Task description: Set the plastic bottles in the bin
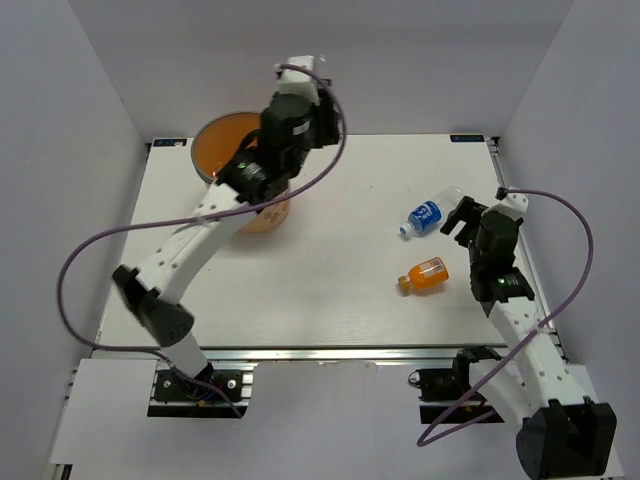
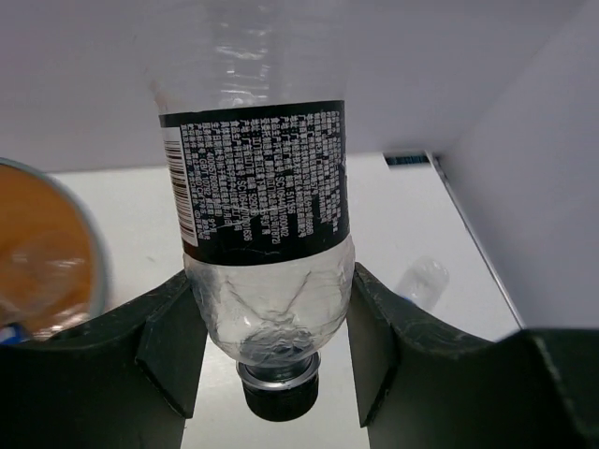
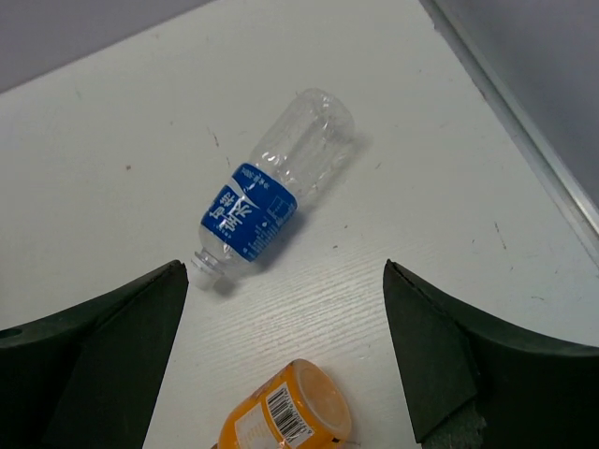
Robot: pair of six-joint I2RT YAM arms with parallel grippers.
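Note:
My left gripper [image 1: 300, 105] is raised beside the right rim of the orange bin [image 1: 215, 140] and is shut on a clear bottle with a black label and black cap [image 2: 257, 187], held cap-down between the fingers [image 2: 173, 346]. The bin's grey rim shows at the left of the left wrist view [image 2: 94, 253]. My right gripper [image 1: 462, 218] is open and empty, hovering over the table. In front of it lie a blue-labelled clear bottle without a cap [image 3: 253, 210] and a stubby orange bottle [image 3: 285, 416], both on their sides. They also show in the top view as the blue-labelled bottle [image 1: 428, 214] and the orange bottle [image 1: 425, 274].
White walls enclose the table at the back and on both sides. The table's right edge [image 3: 524, 140] runs close to the right gripper. A purple cable loops from the left arm [image 1: 90, 270] over the left part of the table.

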